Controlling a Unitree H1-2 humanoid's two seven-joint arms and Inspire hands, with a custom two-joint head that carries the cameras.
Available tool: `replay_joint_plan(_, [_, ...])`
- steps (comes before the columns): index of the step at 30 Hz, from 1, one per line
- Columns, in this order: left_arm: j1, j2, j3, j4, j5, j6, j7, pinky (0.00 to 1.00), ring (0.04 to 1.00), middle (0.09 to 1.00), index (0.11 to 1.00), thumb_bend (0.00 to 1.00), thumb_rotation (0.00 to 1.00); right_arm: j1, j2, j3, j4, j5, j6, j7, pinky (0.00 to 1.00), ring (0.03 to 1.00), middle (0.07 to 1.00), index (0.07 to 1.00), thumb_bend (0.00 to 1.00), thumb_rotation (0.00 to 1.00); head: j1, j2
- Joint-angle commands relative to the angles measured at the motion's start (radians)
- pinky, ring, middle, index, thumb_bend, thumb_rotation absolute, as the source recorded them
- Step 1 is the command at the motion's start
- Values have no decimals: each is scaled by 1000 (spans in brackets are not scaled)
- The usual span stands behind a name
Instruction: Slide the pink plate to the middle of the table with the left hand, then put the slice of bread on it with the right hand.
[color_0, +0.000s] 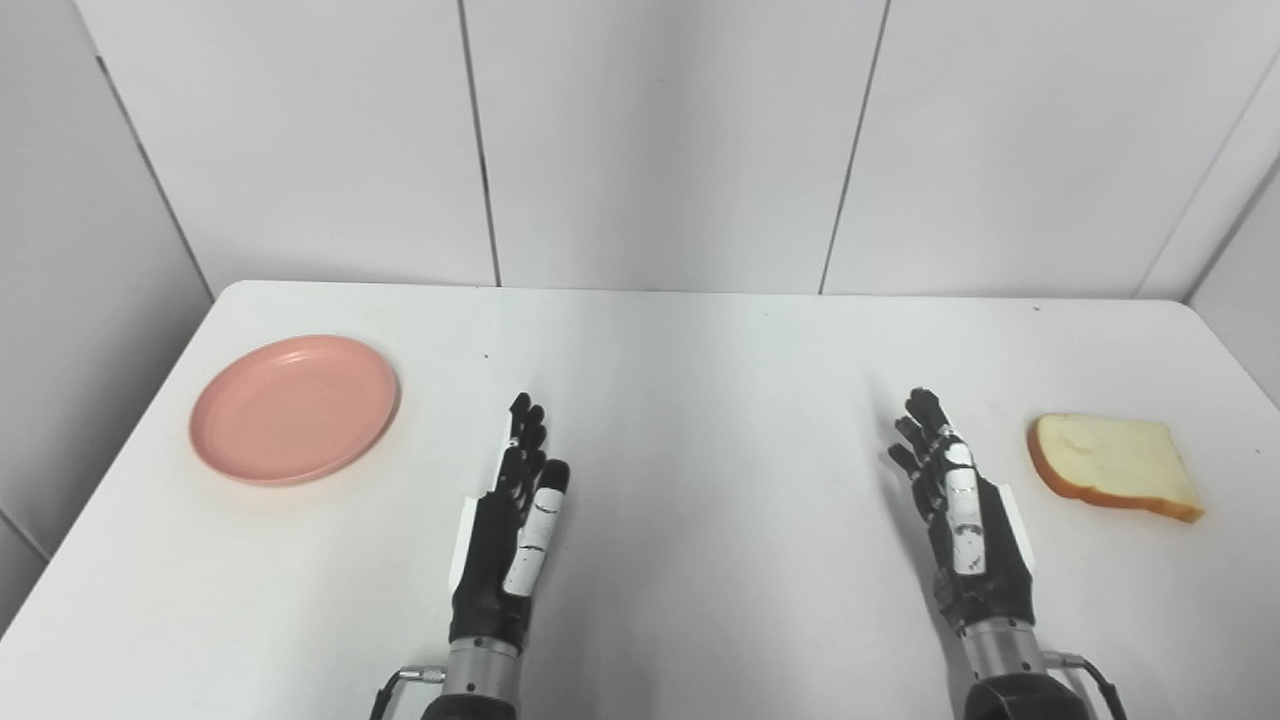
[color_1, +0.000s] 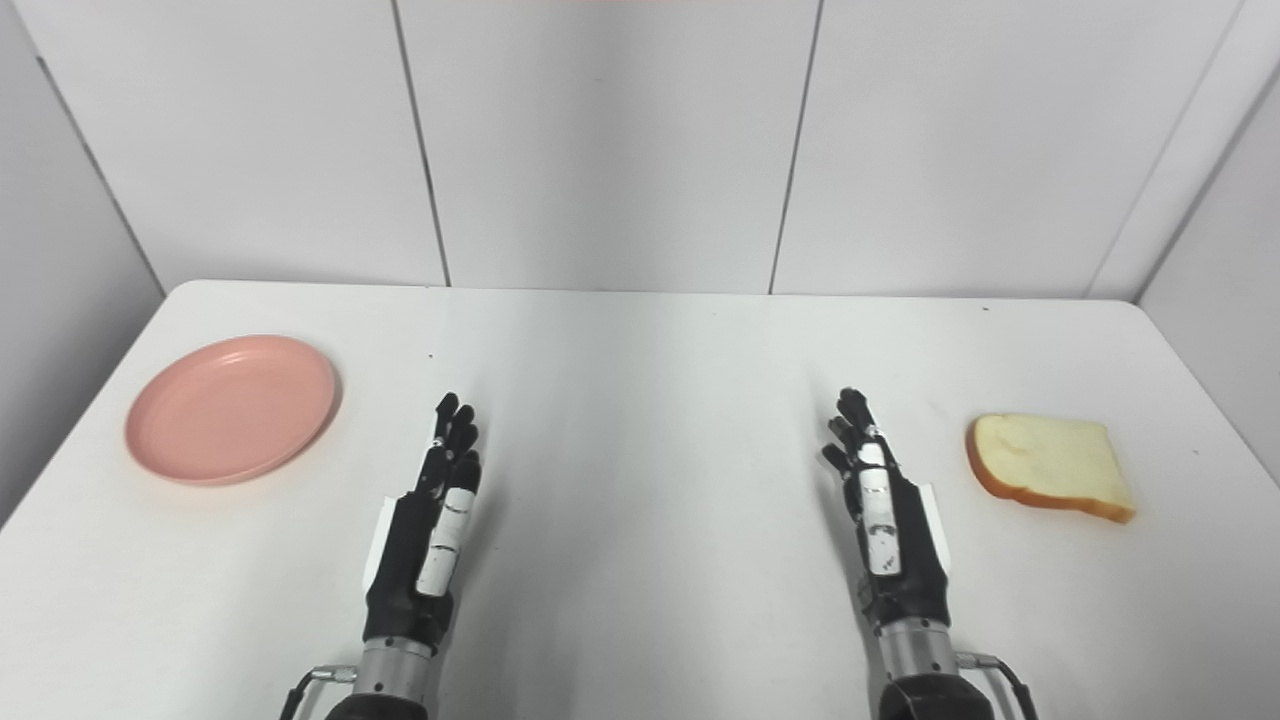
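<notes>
Right hand (color_0: 955, 500) empty, beside bread (color_0: 1115, 466) lying flat, crust leftward.

Paired head views, seemingly downward-tilted

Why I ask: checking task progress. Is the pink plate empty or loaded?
Empty: the round pink plastic plate shows bare; the bread slice lies far right.

- round pink plastic plate (color_0: 293, 408), plain salmon pink
- slice of bread (color_0: 1115, 465), creamy white crumb, orange-brown crust
- flat white table (color_0: 700, 400), plain
- left hand (color_0: 515, 535), right hand (color_0: 958, 510): black with white strips
</notes>
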Motion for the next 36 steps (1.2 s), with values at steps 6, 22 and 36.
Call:
replay_joint_plan(6, [9, 1, 2, 66, -7, -60, 8, 996, 996, 1000, 1000, 707, 884, 56, 7, -10, 142, 4, -66, 16, 917, 934, 945, 916, 774, 1000, -14, -36])
replay_joint_plan(22, [17, 10, 8, 96, -25, -90, 2, 1000, 1000, 1000, 1000, 657, 878, 50, 15, -1, 185, -3, -98, 23, 894, 919, 933, 907, 787, 1000, -35, -81])
replay_joint_plan(36, [-2, 22, 32, 45, -95, -72, -23, 993, 991, 998, 1000, 720, 866, 44, 34, 8, 193, -21, -106, 14, 880, 913, 923, 904, 802, 985, -78, -82])
